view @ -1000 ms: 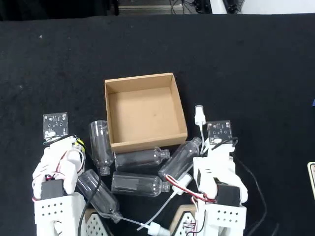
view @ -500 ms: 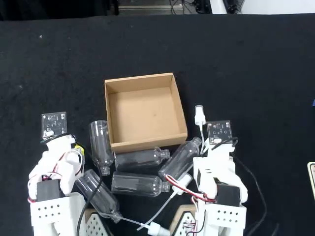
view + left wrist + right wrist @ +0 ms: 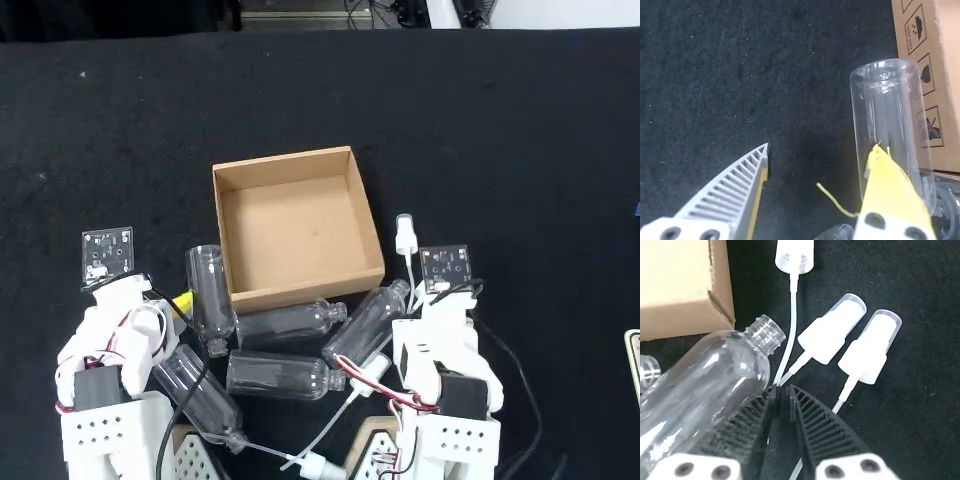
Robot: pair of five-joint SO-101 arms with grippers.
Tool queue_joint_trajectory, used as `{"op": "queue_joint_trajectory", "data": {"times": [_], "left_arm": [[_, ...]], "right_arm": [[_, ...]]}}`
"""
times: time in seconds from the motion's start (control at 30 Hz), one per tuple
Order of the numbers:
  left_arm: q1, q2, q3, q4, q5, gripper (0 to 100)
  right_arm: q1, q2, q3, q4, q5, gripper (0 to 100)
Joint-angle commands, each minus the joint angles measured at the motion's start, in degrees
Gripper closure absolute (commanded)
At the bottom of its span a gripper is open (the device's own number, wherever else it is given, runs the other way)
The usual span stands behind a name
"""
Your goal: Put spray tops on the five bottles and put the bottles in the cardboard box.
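Bottle [image 3: 885,100] at the box's [image 3: 283,160] 8 o'clock needs the spread left hand [image 3: 821,150] shifted around it; right hand [image 3: 781,392] is pressed together.

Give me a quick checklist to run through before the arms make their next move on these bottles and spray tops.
1. Cardboard box open and empty: ok.
2. Left end effector open: ok.
3. Bottle beside the box inside its grasp: not ok, it lies past the yellow finger.
4. Right end effector open for a spray top: not ok, shut.
5. Spray tops close ahead of it: ok.
6. Neighbouring bottle capped: not ok, bare neck.
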Motion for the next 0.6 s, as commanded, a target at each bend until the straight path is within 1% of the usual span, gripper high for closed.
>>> {"op": "queue_joint_trajectory", "data": {"times": [0.0, 0.13, 0.17, 0.27, 0.33, 0.43, 0.5, 0.57], "left_arm": [[-0.40, -0.18, -4.97, 0.26, 0.26, 70], [-2.24, -0.18, -7.34, 1.85, 0.44, 70], [-2.86, -0.18, -7.52, 1.85, 0.44, 70], [-3.65, -0.18, -7.52, 1.67, 0.53, 70], [-3.21, -0.18, -7.78, 1.23, 0.53, 70], [-3.21, -0.18, -7.52, -0.70, 0.53, 70], [-3.30, -0.18, -6.55, -1.14, 0.53, 70], [-3.30, -0.18, -5.93, -1.23, 0.53, 70]], "right_arm": [[0.00, -2.95, -0.48, -4.75, 0.70, 98.7], [1.41, -5.76, -1.36, -10.64, 0.97, 98.6], [1.58, -5.67, -2.07, -11.60, 2.20, 98.6], [1.85, -5.41, -4.70, -12.92, 10.55, 98.6], [1.41, -5.49, -8.22, -14.24, 13.63, 98.6], [1.32, -4.35, -17.89, -13.71, 12.04, 96.5], [0.97, -1.63, -25.10, -11.60, 11.16, 90.7], [-1.32, 4.26, -31.78, -10.11, 11.08, 86.6]]}}
